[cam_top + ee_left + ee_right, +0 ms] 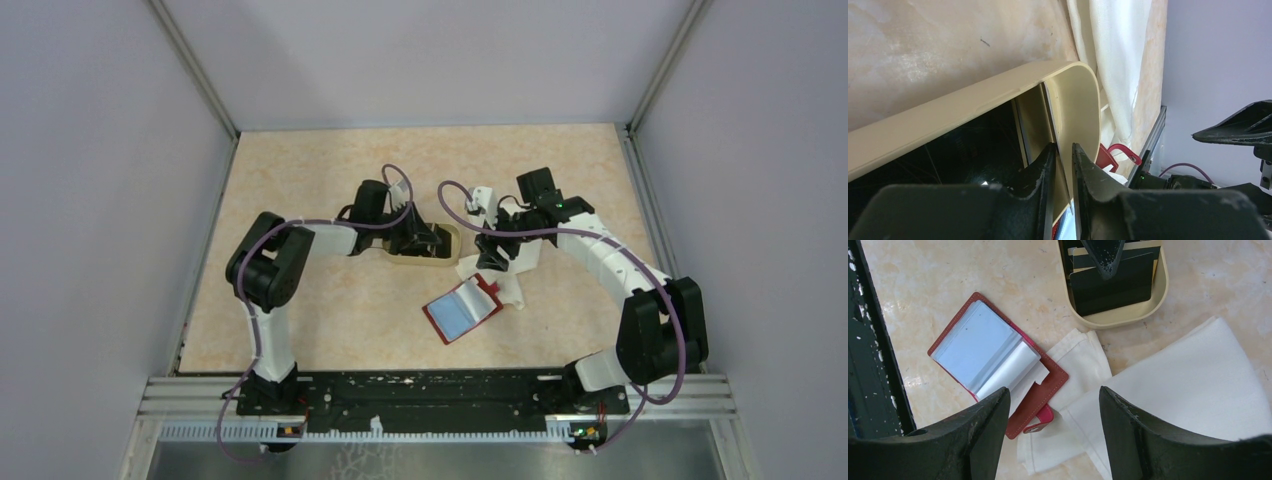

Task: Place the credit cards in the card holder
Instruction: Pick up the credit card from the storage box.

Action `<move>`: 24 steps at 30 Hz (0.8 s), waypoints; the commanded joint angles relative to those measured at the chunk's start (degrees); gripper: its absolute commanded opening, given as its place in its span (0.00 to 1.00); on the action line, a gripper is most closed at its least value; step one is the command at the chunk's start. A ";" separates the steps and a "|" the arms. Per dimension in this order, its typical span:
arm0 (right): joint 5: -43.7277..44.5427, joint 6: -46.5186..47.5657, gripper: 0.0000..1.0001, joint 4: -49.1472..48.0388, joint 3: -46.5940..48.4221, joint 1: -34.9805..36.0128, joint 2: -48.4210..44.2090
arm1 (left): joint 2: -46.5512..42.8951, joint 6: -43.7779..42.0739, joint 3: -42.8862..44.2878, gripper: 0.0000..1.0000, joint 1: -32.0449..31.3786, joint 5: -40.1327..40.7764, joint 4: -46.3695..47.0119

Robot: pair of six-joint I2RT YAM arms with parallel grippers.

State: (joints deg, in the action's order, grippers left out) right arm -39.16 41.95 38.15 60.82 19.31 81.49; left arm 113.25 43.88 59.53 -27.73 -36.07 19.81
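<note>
Red card holder (461, 310) is lying open on the surface (330, 310), at about 5 o'clock from the tan tray (452, 250). Black credit cards (1110, 290) are sitting in that tray. Your left fingers (1035, 175) are poking into the tray, nearly together; you cannot tell if they are pinching a card. Your right fingers (983, 435) are hanging wide above the white cloth (1188, 380), holding nothing.

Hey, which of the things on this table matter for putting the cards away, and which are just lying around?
For the job:
credit cards
red card holder

Just lying about:
white cloth
tan tray, only holding the cards
</note>
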 commanded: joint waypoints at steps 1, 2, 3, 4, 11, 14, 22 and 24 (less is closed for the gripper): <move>-1.53 0.50 0.65 -0.90 0.75 -0.27 -2.31 | -1.64 -0.59 -0.60 0.23 0.72 -0.37 1.48; -1.49 0.50 0.65 -0.93 0.73 -0.32 -2.36 | -1.92 -0.95 -0.68 0.23 0.74 0.04 0.86; -1.48 0.50 0.65 -0.90 0.71 -0.30 -2.32 | -2.24 -1.29 -0.77 0.23 0.87 0.38 0.47; -1.53 0.50 0.65 -0.89 0.73 -0.30 -2.33 | -2.56 -1.55 -0.88 0.23 0.94 0.70 0.12; -1.60 0.50 0.65 -0.89 0.71 -0.29 -2.42 | -3.56 -3.04 -1.93 0.20 1.92 0.70 -0.91; -1.60 0.50 0.65 -0.90 0.76 -0.32 -2.47 | -3.73 -3.19 -2.18 0.14 2.15 0.74 -0.95; -1.60 0.49 0.65 -0.85 0.78 -0.26 -2.42 | -5.04 -5.64 -2.05 0.09 2.38 2.96 -3.95; -1.65 0.50 0.65 -0.85 0.75 -0.25 -2.47 | -5.81 -6.69 -2.13 0.05 2.40 4.64 -5.21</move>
State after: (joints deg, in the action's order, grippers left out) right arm -39.16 41.95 38.15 60.82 19.31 81.49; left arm 110.89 40.18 57.89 -25.71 -33.93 16.78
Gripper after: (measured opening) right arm 0.654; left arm 0.073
